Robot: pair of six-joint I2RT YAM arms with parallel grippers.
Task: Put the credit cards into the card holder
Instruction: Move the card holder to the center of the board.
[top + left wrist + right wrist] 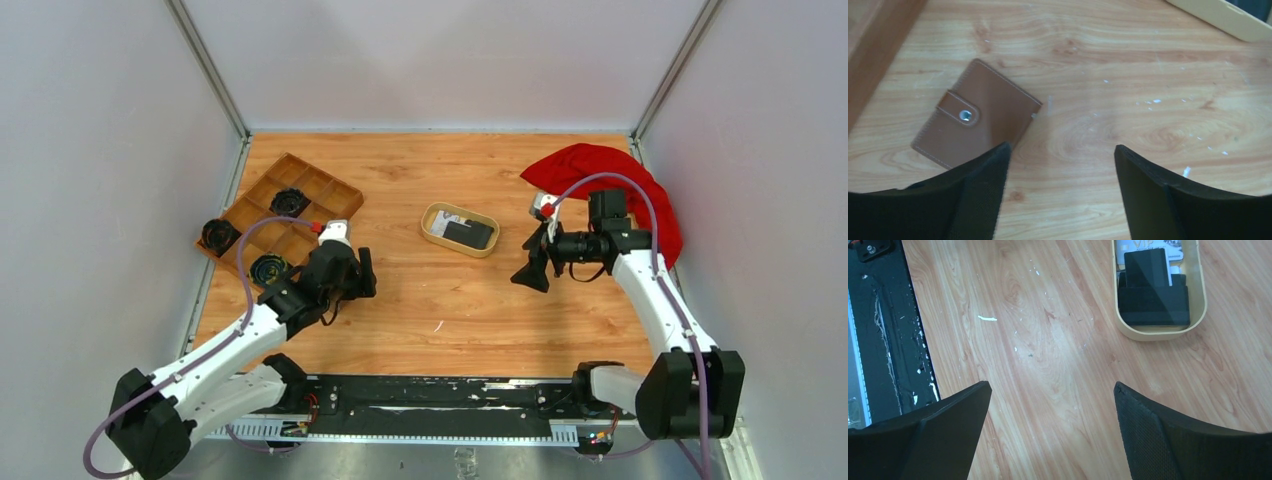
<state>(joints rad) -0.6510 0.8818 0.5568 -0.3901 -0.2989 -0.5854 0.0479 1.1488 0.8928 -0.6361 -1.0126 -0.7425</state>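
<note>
The card holder [975, 115], a brown wallet closed by a snapped strap, lies flat on the table in the left wrist view. My left gripper [1063, 147] hovers open just to its right, with bare wood between the jaws and the left fingertip [998, 160] over the wallet's near corner. From above, my left gripper [362, 272] hides the wallet. The credit cards [462, 230] lie in an oval tan dish [432, 225] at the table's middle. A black card [1147, 267] rests on whitish cards [1143, 246] there. My right gripper [1052, 385] is open and empty, near the dish [1160, 334].
A wooden compartment tray [327, 190] holding black round parts stands at the back left, beside the left arm. A red cloth [600, 165] lies at the back right behind the right arm. A black rail [430, 395] runs along the near edge.
</note>
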